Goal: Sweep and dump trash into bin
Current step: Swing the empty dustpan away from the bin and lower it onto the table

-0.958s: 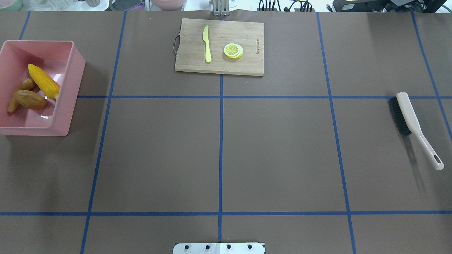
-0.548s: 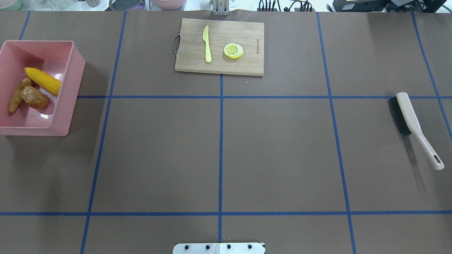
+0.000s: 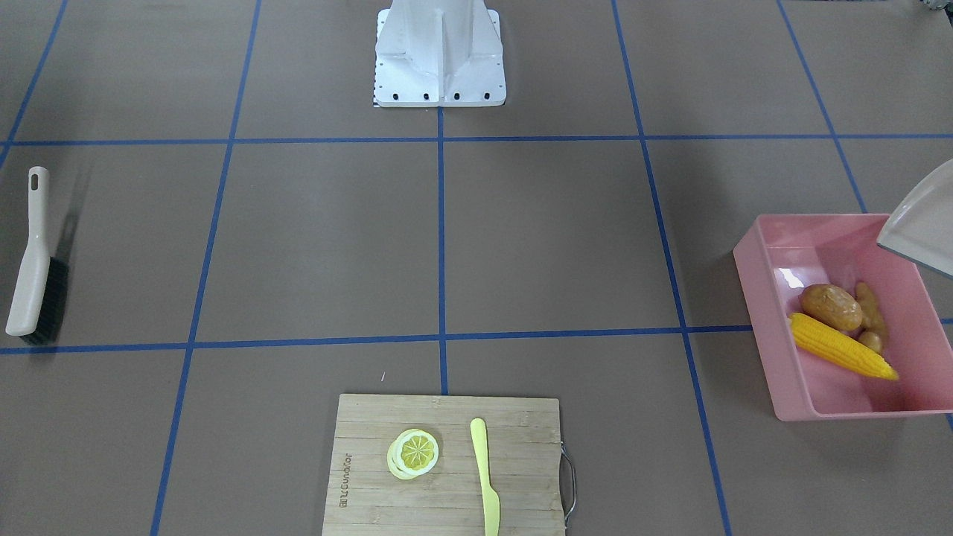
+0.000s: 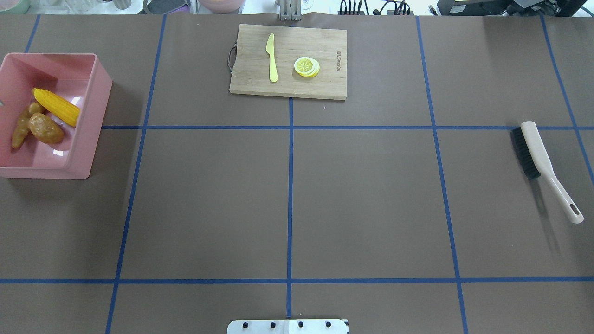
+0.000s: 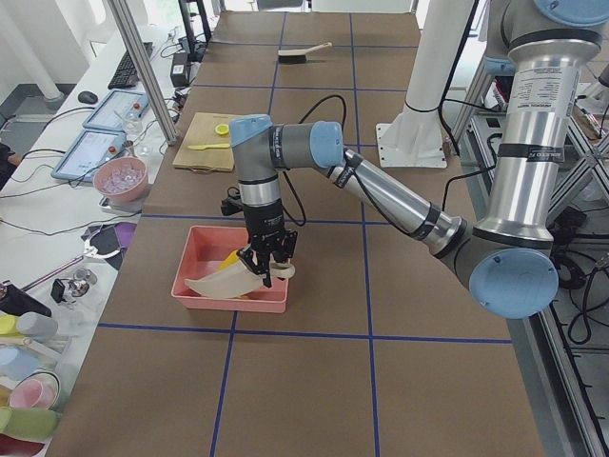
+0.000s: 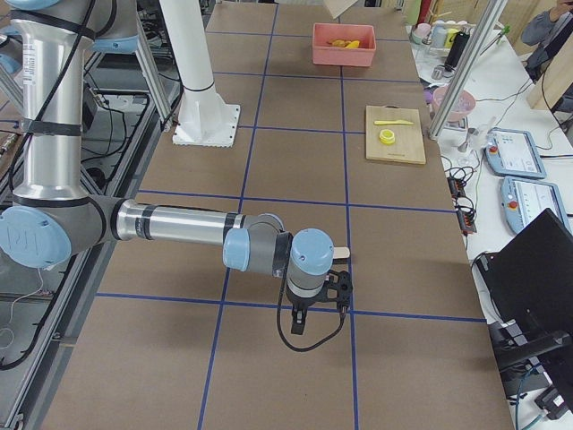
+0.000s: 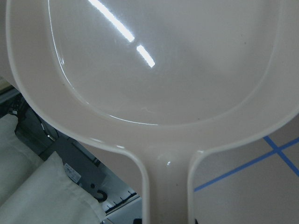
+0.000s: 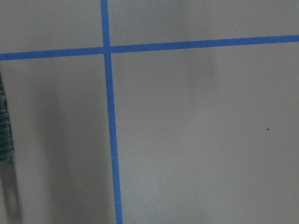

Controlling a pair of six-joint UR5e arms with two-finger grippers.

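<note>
While the left gripper (image 5: 266,270) clasps the tilted dustpan (image 5: 217,284) just above the bin (image 5: 228,305), the right gripper (image 6: 313,300) is wide open.

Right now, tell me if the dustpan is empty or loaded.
Empty: the dustpan shows bare; corn, potato, ginger lie in the bin.

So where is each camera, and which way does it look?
Front-facing: across the table, looking down at the robot's base.
Overhead: behind the robot, looking forward; base shows.
Exterior left: table's end; near left arm, dustpan over bin.
Exterior right: opposite end; near right arm.
Left wrist: the dustpan, close.
Right wrist: table only.
Shared: front-facing and overhead both show the bin.
</note>
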